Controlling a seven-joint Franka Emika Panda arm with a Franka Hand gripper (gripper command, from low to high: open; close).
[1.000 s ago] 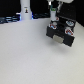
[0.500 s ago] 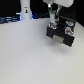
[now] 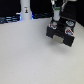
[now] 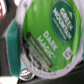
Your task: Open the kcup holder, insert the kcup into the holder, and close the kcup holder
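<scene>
Your gripper hangs over the kcup holder at the exterior view's upper right. It grips the kcup, whose green lid fills the wrist view.

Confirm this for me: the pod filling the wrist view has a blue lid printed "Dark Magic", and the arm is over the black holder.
One thing is wrong: the kcup's lid is green, not blue, as the wrist view shows. It does read "Dark Magic", and in the exterior view the arm is over the black kcup holder.
</scene>
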